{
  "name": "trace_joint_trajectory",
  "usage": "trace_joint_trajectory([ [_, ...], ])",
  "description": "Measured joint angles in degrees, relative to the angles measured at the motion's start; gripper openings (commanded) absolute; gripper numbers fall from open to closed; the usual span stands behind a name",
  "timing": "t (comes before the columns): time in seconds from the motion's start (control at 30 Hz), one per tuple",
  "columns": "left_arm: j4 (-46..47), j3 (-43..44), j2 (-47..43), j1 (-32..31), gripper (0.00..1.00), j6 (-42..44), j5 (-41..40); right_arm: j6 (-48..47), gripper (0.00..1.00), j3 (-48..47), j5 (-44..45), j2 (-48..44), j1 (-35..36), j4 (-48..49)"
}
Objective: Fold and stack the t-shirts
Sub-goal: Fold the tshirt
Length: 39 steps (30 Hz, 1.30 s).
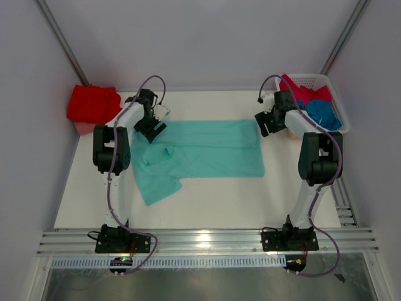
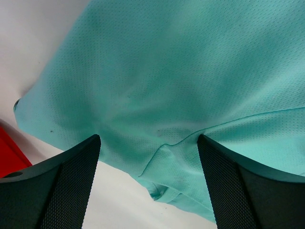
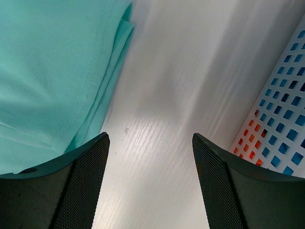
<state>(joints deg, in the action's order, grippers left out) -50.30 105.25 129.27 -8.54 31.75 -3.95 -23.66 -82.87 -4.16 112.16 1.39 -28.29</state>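
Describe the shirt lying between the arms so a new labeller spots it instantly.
On the white table, between the left arm and right arm, a mint-teal t-shirt lies spread across the middle. Only it is teal: the red t-shirt is bunched at the far left corner, the pink t-shirt and blue t-shirt sit in the basket far right.

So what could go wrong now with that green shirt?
The left gripper hangs open over a wrinkled, doubled patch of the mint-teal t-shirt; it might pinch the wrong layer and spoil the fold. The right gripper is open above the table, between the shirt's edge and the white basket, so it could miss the hem or bump the basket.
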Motion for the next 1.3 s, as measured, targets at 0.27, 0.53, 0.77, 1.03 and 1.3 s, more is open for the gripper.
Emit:
trace_joint_trajectory([
  [0.27, 0.33, -0.15, -0.50, 0.55, 0.87, -1.42, 1.62, -0.20, 0.76, 2.36, -3.48, -2.40, -0.28, 2.29],
  [0.53, 0.35, -0.96, -3.69, -2.21, 0.88, -2.21, 6.10, -2.08, 0.76, 3.48, -7.69, -3.87, -0.37, 3.02],
  [0.77, -0.81, -0.94, -10.97, -6.19, 0.89, -3.28, 10.03, -5.01, 0.77, 4.87, -14.14, -5.70, -0.39, 2.12],
  [1.03, -2.99, -3.54, -19.96, -7.54, 0.90, -3.85, 14.14, -15.85, 0.77, 7.37, -25.14, -10.54, -0.37, -6.14],
  [1.3, -5.84, -28.52, -42.05, -7.48, 0.90, -0.39, 15.08, -24.61, 0.77, 29.11, -21.07, -32.57, -0.33, -4.02],
])
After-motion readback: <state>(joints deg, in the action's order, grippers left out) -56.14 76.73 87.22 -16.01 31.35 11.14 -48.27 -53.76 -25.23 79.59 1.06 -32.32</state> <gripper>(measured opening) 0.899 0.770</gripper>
